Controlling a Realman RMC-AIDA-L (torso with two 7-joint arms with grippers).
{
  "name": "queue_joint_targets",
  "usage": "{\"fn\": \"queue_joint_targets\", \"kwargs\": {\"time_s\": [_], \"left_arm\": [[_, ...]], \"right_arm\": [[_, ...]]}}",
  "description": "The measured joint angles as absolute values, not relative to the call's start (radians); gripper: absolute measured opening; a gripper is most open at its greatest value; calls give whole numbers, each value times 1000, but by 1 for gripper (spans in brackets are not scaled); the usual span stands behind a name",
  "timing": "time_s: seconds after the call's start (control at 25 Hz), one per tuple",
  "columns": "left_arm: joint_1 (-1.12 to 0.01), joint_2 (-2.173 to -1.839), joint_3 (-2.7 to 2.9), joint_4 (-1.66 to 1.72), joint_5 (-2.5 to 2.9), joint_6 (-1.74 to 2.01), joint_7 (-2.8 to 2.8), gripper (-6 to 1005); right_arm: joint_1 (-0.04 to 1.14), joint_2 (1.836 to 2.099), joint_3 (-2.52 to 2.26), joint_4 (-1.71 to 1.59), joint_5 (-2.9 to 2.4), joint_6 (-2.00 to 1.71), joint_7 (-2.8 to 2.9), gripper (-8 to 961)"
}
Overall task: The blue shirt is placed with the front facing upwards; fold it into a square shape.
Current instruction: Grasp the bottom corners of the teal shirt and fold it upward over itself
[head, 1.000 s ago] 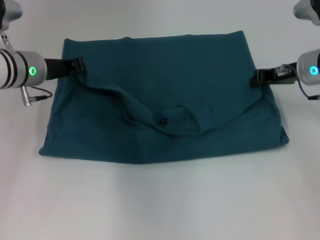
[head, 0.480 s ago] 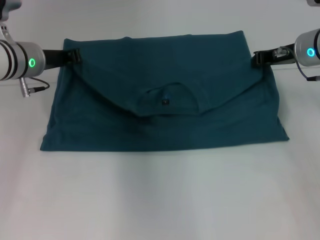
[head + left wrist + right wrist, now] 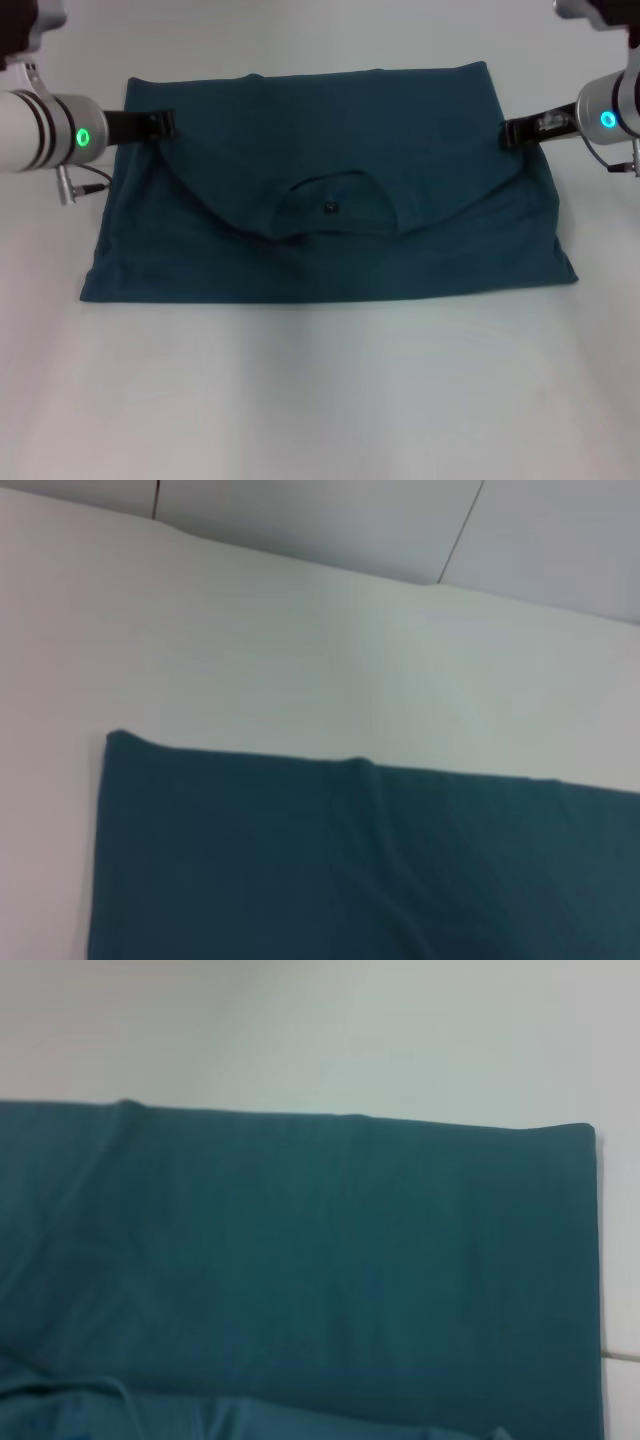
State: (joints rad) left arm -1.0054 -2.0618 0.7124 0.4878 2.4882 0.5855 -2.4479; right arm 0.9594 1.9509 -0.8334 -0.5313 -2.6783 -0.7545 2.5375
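Shirt: the blue shirt point(image 3: 330, 190) is lying flat on the white table point(image 3: 320, 400), taking up most of the far half of it.
Shape: it is already folded over once, so it is looking like a wide block, with its long sides running left to right.
Top flap: the folded-over part is drooping down in the middle, like a wide V, and the round collar point(image 3: 335, 205) is sitting at the low point with a small dark label point(image 3: 329, 208) inside it.
Print: no letters are showing on the cloth from here.
Left claw: the left gripper point(image 3: 165, 123) is reaching in from the left side and sitting at the shirt's upper left edge, right where the flap begins.
Left claw grip: it is pinching the cloth.
Right claw: the right gripper point(image 3: 508, 133) is reaching in from the right side and sitting at the shirt's upper right edge, at the other end of the flap.
Right claw grip: this one is pinching the cloth too.
Wrist views: both are showing the shirt's far edge and a square corner lying on the white table, and the right one is also showing part of the collar and flap.
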Motion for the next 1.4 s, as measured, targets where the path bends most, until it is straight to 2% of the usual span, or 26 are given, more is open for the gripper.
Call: {"fn": "queue_joint_targets", "kwargs": {"time_s": [0.16,0.32,0.56,0.8,1.12,1.32,1.4], "left_arm": [[-998,-2079,737,490,2488,568,-2446,39],[-997,-2082,756,487,2488,569,-2453,39],[-994,-2079,756,486,2486,574,-2485,54],[-972,-2076,755,488,2487,575,-2544,232],[-906,-2080,750,560,2481,611,-2605,654],[-840,-2088,750,673,2448,696,-2640,654],[-808,-2093,750,723,2415,724,-2641,653]], "right_arm": [[961,1964,-861,-531,-2716,-727,2539,46],[968,1967,-876,-530,-2750,-710,2542,46],[976,1965,-873,-529,-2761,-694,2547,244],[977,1955,-870,-532,-2762,-701,2579,482],[962,1943,-868,-570,-2749,-771,2593,725],[905,1952,-867,-675,-2642,-871,2554,904],[857,1958,-867,-729,-2538,-929,2510,903]]}}
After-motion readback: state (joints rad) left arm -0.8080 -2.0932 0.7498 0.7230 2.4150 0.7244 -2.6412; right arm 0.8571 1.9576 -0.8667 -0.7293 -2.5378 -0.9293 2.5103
